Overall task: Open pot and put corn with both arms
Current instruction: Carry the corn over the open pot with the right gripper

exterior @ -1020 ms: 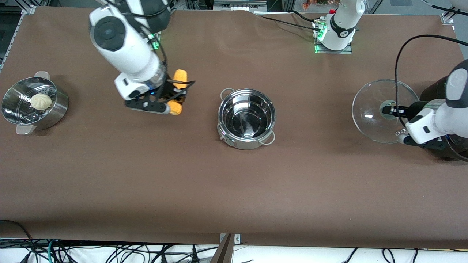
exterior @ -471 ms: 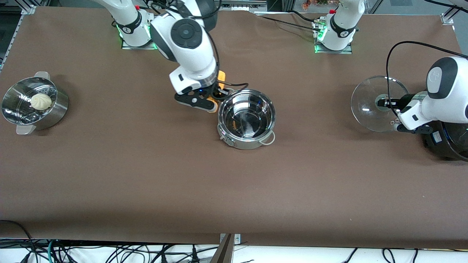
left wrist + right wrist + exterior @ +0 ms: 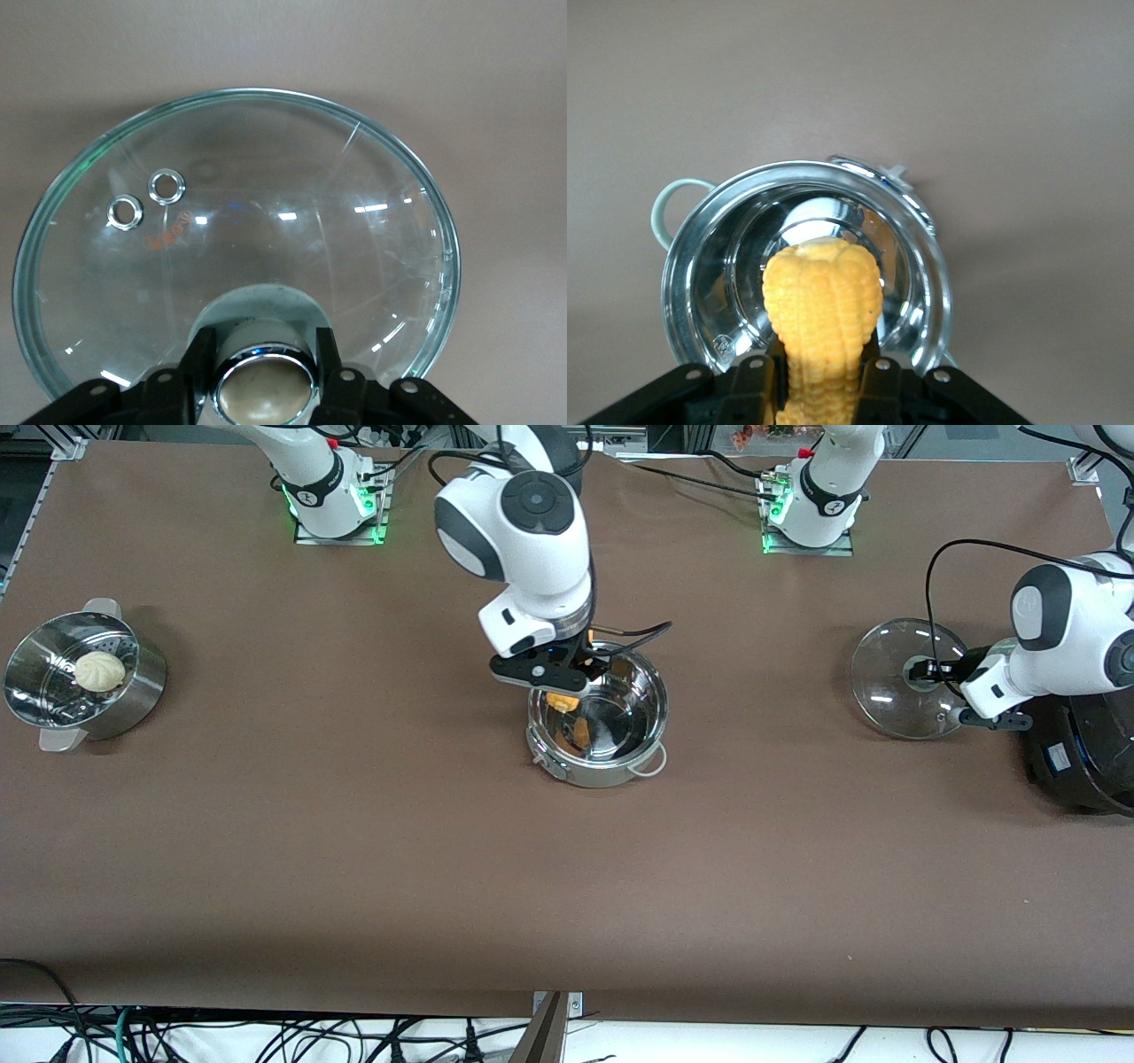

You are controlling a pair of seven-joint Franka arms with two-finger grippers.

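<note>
Steel pot (image 3: 598,713) sits mid-table, lidless. The right gripper (image 3: 567,682) hangs over it, pinching the corn (image 3: 822,305). Toward the left arm's end, the left gripper (image 3: 930,673) clamps the lid (image 3: 895,677) by its knob (image 3: 266,394).

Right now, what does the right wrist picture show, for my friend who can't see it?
A yellow corn cob, clamped in the right gripper, hangs over the open shiny steel pot. The pot sits on a brown table, one loop handle showing.

Right pincer (image 3: 567,682) gripping corn (image 3: 562,701) over open pot (image 3: 599,757), left pincer (image 3: 930,672) holding lid (image 3: 886,691)
</note>
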